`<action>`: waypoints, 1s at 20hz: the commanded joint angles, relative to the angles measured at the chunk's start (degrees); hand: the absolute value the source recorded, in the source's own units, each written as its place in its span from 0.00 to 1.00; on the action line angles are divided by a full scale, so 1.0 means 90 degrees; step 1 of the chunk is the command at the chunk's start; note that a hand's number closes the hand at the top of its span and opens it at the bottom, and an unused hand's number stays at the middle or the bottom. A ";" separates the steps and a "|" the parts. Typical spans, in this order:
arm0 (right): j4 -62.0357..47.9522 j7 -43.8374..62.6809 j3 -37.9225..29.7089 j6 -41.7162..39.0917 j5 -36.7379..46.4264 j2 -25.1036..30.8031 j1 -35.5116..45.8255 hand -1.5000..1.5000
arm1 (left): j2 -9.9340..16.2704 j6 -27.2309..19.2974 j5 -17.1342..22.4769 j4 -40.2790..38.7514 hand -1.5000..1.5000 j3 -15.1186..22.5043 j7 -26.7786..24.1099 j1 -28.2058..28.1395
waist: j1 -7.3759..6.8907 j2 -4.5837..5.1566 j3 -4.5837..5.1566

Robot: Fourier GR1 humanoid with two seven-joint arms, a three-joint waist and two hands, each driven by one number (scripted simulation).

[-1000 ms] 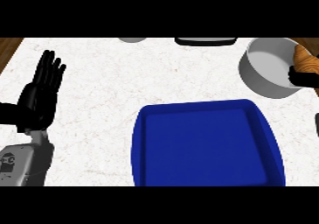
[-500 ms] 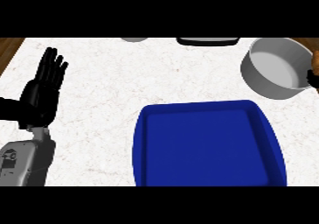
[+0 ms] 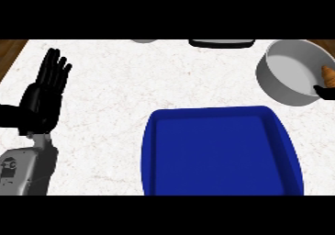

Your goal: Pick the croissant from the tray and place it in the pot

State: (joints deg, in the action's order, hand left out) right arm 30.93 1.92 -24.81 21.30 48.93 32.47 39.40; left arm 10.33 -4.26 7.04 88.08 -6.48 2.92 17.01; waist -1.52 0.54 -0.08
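Head view showed you the croissant point(image 3: 330, 76) at the far right edge, over the right-hand rim of the pot point(image 3: 285, 85), w/ only a sliver of the right hand point(image 3: 330, 93) visible as a black shape just below it. You couldn't tell from that sliver how far the fingers were curled or whether they actually had hold of the pastry; it sat touching or right above the hand, but the contact itself was cut off by the frame edge. The blue tray point(image 3: 220, 156) lay bare in the middle foreground, so the pick part looked done, prob. just the drop left.

Your left hand point(image 3: 44, 94) was resting at the left side, fingers straight and up, holding nothing, well apart from everything.

Risks as I judged them: the croissant was over the rim rather than the pot's middle, so a release there could have had it catch the wall and tip outward onto the counter point(image 3: 142, 82), or off the right side where you had no view. The pot itself stood near the counter's right edge; a nudge from the wrist while moving inward could have pushed or rocked it. And w/ the hand mostly out of frame, you'd have been judging the release nearly blind. Safer bet was carrying it left, toward the pot's centre, before letting go.
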 commanded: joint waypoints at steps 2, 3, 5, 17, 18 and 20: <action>-0.0926 -0.1246 -0.0300 -0.0501 -0.0518 0.0160 0.0061 0.00 | -0.0025 0.0086 0.0046 0.0152 0.50 0.0030 -0.0025 -0.0216 | -0.0056 0.0019 -0.0013; -0.0929 -0.1241 -0.0193 -0.0599 -0.0468 0.0129 0.0396 0.00 | -0.0121 -0.0203 -0.0202 -0.0228 0.50 0.0087 -0.0005 0.0293 | 0.0015 0.0016 -0.0007; -0.1064 -0.1920 -0.0410 -0.0025 -0.0683 -0.0096 0.0091 0.00 | -0.0171 -0.0171 -0.0213 -0.0142 0.50 0.0160 -0.0041 0.0204 | 0.0017 0.0016 -0.0010; -0.0767 -0.2537 -0.1895 -0.0415 -0.2623 -0.0042 0.0572 0.00 | -0.0033 -0.0124 -0.0139 -0.0278 0.50 -0.0061 -0.0043 0.0197 | 0.0168 -0.0052 0.0003; -0.1068 -0.2707 -0.2088 -0.0611 -0.2760 0.0344 0.0493 0.00 | -0.0044 0.0032 0.0015 0.0126 0.50 -0.0034 -0.0007 -0.0176 | 0.0041 -0.0023 -0.0006; -0.0960 -0.2756 -0.2277 -0.1276 -0.3063 0.0791 0.0430 0.00 | -0.0105 -0.0125 -0.0119 -0.0221 0.50 -0.0023 -0.0007 0.0066 | 0.0146 -0.0037 -0.0001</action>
State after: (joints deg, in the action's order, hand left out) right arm 22.25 -21.40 -41.62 15.65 26.20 34.91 44.26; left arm 10.19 -4.69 6.29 86.24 -7.01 2.65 17.96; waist -0.66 0.34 -0.11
